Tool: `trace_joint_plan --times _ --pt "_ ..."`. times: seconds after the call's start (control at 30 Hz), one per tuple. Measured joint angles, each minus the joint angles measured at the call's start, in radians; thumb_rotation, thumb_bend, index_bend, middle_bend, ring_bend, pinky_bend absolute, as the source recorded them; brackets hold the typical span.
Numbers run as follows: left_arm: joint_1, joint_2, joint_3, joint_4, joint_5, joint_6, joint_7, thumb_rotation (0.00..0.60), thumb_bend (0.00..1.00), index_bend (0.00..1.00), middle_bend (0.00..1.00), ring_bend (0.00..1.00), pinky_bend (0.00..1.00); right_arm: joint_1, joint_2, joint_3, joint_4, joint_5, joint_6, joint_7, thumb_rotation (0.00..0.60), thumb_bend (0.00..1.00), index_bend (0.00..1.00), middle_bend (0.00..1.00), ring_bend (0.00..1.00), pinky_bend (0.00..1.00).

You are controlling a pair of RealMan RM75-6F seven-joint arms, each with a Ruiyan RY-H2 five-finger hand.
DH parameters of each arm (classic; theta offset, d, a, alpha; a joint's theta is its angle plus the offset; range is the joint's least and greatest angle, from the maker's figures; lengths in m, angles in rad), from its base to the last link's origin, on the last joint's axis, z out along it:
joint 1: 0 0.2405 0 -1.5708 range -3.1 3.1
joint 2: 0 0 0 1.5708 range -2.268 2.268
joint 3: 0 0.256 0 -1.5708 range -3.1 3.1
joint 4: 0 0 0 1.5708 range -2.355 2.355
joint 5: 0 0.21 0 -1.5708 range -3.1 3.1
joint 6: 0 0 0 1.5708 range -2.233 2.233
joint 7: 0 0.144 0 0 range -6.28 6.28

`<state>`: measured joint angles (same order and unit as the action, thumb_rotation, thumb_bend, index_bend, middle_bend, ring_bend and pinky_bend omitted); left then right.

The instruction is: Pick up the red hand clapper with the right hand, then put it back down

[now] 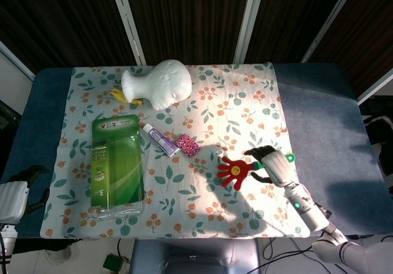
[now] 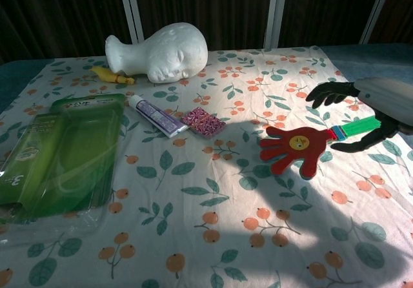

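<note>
**Clapper near the right edge of the cloth, right hand spread at its handle**

The table (image 1: pixel 319 96) is covered by a flowered cloth (image 1: pixel 239 102). Toward its left edge a green package (image 1: pixel 118 163) is laid flat; near the far edge a white foam head (image 1: pixel 157 83) is lying on its side. Beside the package a toothpaste tube (image 1: pixel 161 139) and a small patterned block (image 1: pixel 188 144) are found.

The red hand clapper (image 2: pixel 295 147) is seen near the right edge of the cloth, its green handle pointing toward the right edge; whether it is lying flat cannot be told. The right hand (image 2: pixel 371 110) is held at that handle with its fingers (image 2: pixel 328 93) spread apart; nothing is gripped. The left hand (image 1: pixel 27 185) is parked off the front-left corner; it is about half open.

Whether the release is complete cannot be told. Once the handle is seen to be down, the hand is best lifted straight up, so that the handle is not dragged or flicked.
</note>
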<state>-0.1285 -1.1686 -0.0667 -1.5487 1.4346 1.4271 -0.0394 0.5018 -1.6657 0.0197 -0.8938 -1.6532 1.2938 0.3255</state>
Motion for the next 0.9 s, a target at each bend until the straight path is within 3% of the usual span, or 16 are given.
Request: trace_joint_plan --times 0.1,0.2,0.6,0.9 --pt "-0.001 0.000 0.000 0.000 0.001 0.000 0.001 0.600 0.41 0.32 0.23 0.27 0.36 0.002 0.015 -0.005 -0.030 0.016 -0.037 -0.027 0.600 0.05 0.05 0.06 0.00 0.01" --pt "-0.001 -0.001 0.000 -0.001 0.000 -0.001 0.002 0.600 0.41 0.32 0.23 0.27 0.36 0.002 0.037 -0.009 -0.065 0.030 -0.066 -0.062 0.600 0.01 0.00 0.00 0.00 0.00" --pt "-0.002 -0.001 -0.003 0.001 -0.009 -0.007 0.002 0.600 0.41 0.32 0.23 0.27 0.36 -0.027 0.191 0.017 -0.338 0.079 -0.036 -0.204 0.600 0.00 0.00 0.00 0.00 0.00" --pt "-0.006 0.001 -0.001 -0.004 -0.015 -0.019 0.011 0.600 0.41 0.32 0.23 0.27 0.36 -0.099 0.374 0.034 -0.677 0.238 -0.015 -0.647 0.600 0.00 0.00 0.00 0.00 0.00"
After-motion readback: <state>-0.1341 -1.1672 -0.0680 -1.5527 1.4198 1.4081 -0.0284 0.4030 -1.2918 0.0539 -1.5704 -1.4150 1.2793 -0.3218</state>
